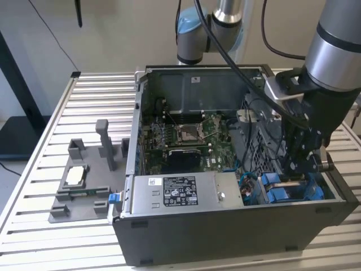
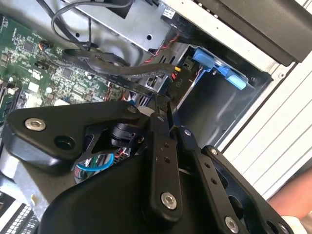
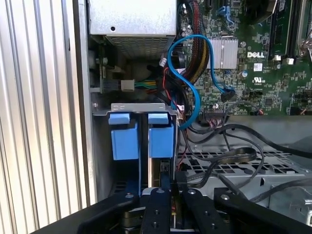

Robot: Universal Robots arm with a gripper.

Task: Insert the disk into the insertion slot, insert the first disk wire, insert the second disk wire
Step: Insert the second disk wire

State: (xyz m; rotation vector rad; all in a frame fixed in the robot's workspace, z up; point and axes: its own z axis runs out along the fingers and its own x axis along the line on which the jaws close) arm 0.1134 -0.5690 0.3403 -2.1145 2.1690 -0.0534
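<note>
Grey plastic fixture tray point(image 1: 62, 210) on the slatted table point(image 1: 51, 118) held a small chip point(image 1: 75, 176) at the exterior view's left. Rightward, the dark computer case point(image 1: 225, 234) contained the motherboard point(image 1: 186, 141). Farthest right, the disk point(image 1: 285, 189) sat in the insertion slot point(image 1: 269, 197) in blue carriers, under the gripper point(image 1: 299, 168), its fingers point(image 3: 161, 207) near a dark cable point(image 3: 229, 156).
</note>
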